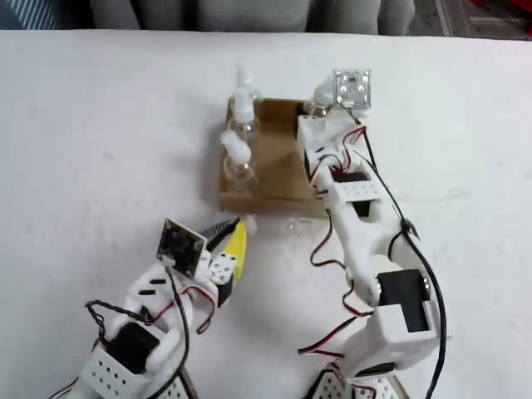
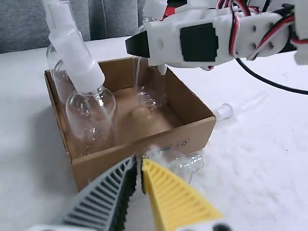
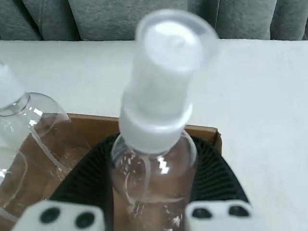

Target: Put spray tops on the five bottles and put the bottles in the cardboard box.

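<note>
Right pincer (image 3: 153, 187) — clenched on a capped bottle (image 3: 159, 86), long axis vertical, base inside the cardboard box (image 1: 266, 204) near its 1 o'clock corner in the high view; contact with the floor cannot be told. Two standing bottles (image 1: 238, 158) line the 9 o'clock wall, close together. Left pincer (image 2: 139, 166) — fingers pressed together, empty — sits at the 6 o'clock wall, just beside an uncapped bottle (image 2: 186, 162) lying on the table (image 1: 100, 125).

Base of held bottle (image 3: 154, 180) beyond the edge; loose bottle (image 2: 188, 162) partly behind left claw (image 2: 138, 162).
</note>
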You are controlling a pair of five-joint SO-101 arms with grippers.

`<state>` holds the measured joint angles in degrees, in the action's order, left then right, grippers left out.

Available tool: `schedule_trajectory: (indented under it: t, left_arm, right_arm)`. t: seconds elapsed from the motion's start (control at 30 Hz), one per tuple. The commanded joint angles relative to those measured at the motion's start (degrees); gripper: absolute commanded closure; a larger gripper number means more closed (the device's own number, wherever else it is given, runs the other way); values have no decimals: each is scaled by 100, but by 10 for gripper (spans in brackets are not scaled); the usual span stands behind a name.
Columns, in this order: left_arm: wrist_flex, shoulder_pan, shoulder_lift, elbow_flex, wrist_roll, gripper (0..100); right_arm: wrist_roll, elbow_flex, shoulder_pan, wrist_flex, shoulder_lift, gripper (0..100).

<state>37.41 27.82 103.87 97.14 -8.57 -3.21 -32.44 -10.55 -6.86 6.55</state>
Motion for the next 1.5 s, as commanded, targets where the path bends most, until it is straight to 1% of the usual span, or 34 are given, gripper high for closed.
schedule_trajectory:
  t: [0.0, 0.37, 0.8, 1.17, 1.27, 1.3, 1.4, 1.47]
  left_arm:
    - [26, -57, 40, -18, 53, 976]
    - [26, -57, 40, -18, 62, 976]
    - [26, -57, 40, -18, 62, 976]
    - [26, -57, 40, -18, 62, 976]
    - [26, -57, 40, -18, 62, 976]
    - [26, -57, 40, -18, 62, 976]
    - [26, -57, 40, -18, 62, 976]
    - [26, -57, 40, -18, 62, 976]
  right_arm:
    - [35, 299, -13, -514, -22, 982]
    - [26, 299, 31, -1982, 725, 982]
    - [70, 316, 163, -3327, 1710, 982]
    - [79, 316, 163, -3354, 1771, 982]
    - [88, 343, 163, -2976, 1710, 982]
    - [132, 352, 163, -2888, 1701, 982]
    - [668, 360, 154, -2835, 1657, 982]
    - [870, 352, 154, -2835, 1666, 982]
